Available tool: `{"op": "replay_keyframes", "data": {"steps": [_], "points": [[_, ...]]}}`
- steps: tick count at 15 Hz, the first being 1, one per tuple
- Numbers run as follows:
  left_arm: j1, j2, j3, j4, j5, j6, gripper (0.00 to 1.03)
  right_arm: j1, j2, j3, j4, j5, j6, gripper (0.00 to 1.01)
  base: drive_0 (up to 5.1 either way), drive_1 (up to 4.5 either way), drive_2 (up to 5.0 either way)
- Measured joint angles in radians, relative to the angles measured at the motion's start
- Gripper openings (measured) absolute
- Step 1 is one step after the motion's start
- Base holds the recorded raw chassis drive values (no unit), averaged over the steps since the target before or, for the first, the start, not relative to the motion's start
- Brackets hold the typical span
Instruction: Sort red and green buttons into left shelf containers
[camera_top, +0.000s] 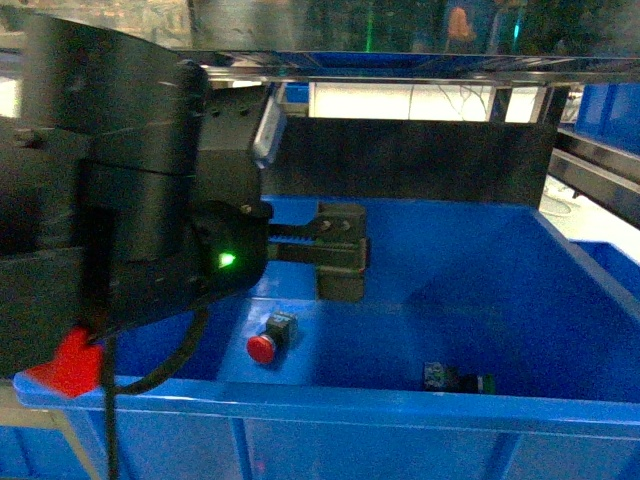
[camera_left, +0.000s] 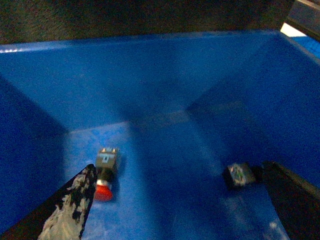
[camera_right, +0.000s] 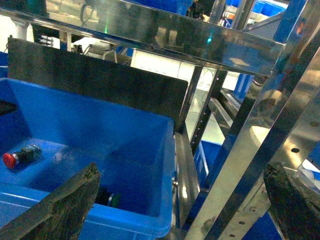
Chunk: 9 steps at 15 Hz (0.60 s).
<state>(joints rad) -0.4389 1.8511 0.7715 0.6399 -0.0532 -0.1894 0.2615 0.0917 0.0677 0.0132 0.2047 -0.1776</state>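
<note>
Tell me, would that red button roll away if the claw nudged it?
Probably only a little. The red button lies on its side on the bin floor; its round cap could let it swivel, but the boxy body should stop a true roll. It looks rigid and light, so a nudge would likely slide it on the smooth plastic.

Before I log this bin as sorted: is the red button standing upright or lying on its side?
On its side. The red button lies on the blue bin floor, its cap facing sideways, not up.
</note>
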Motion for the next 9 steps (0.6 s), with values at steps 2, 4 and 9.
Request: {"op": "replay_keyframes", "data": {"steps": [2,4,9], "points": [[0.039,-0.158,-0.156,-0.020,0.042,0.020,0.98,0.000,0.000,0.000,0.000,0.000,0.000,0.98,0.0,0.00,0.0],[0.110,-0.462,-0.306,-0.140,0.125,0.017,0.98,0.000,0.000,0.000,0.000,0.000,0.000,0.98,0.0,0.00,0.0],[0.291,-1.165,-0.411,-0.465,0.181,-0.021,0.98,0.000,0.000,0.000,0.000,0.000,0.000,0.98,0.0,0.00,0.0]]}}
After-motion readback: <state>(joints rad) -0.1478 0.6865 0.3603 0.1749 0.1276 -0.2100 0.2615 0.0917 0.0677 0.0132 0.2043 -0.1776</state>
